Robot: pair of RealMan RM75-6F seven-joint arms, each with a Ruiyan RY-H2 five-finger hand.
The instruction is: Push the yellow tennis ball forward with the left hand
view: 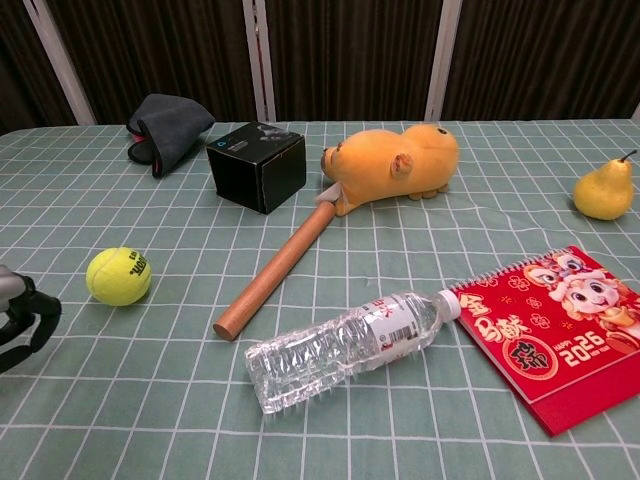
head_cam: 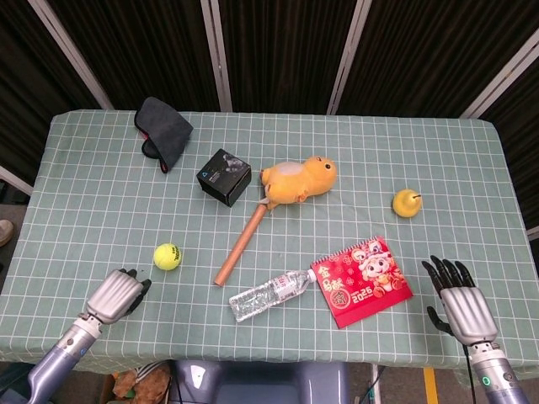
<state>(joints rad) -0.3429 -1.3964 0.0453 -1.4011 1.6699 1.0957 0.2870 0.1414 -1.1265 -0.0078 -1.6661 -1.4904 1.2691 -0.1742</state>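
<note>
The yellow tennis ball (head_cam: 167,256) lies on the green checked tablecloth (head_cam: 93,202) at the near left; the chest view shows this ball (view: 118,276) too. My left hand (head_cam: 118,295) sits just to the near left of the ball, a small gap away, fingers curled in and holding nothing. In the chest view only the dark fingers and a bit of the silver back of the left hand (view: 20,318) show at the left edge. My right hand (head_cam: 459,301) hovers at the near right edge with fingers spread and empty.
A wooden stick (head_cam: 242,238) lies right of the ball, with a plastic bottle (head_cam: 271,295) and red calendar (head_cam: 362,280) to the right of it. Farther back are a black box (head_cam: 224,177), orange plush (head_cam: 297,179), pear (head_cam: 407,203) and dark cloth (head_cam: 164,130).
</note>
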